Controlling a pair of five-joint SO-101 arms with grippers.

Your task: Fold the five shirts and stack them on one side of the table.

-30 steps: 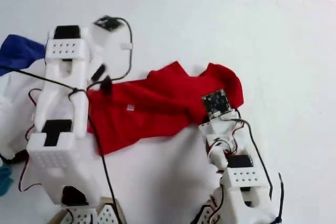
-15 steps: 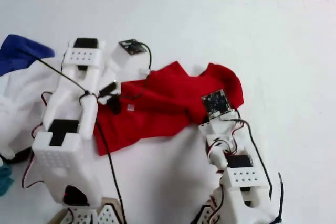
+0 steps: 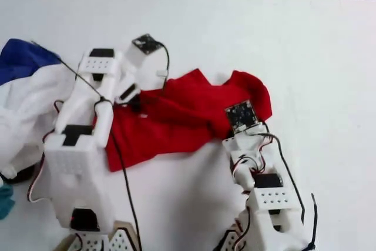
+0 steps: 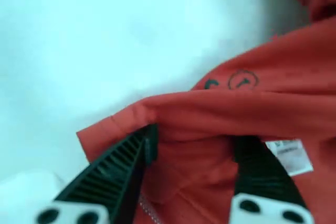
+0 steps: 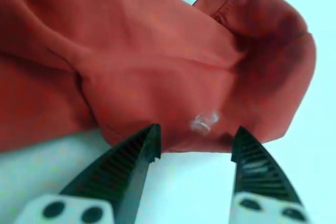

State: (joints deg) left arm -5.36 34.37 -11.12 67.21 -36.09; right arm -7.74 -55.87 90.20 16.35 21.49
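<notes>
A red shirt lies crumpled and spread across the middle of the white table. My left gripper hovers open just above the shirt's left part, with a folded red edge and a white label between and beside its fingers. In the high view that gripper sits at the shirt's left end. My right gripper is open at the near edge of the red shirt, its tips straddling the hem below the bunched collar end. The right arm stands at the shirt's near right side.
A white shirt and a blue one lie bunched at the table's left, partly under the left arm. A teal cloth peeks in at the left edge. Bare table stretches right and behind the red shirt.
The left arm has swung right, away from the white and blue shirts, bringing its gripper over the red shirt's left end. The right arm has stayed put.
</notes>
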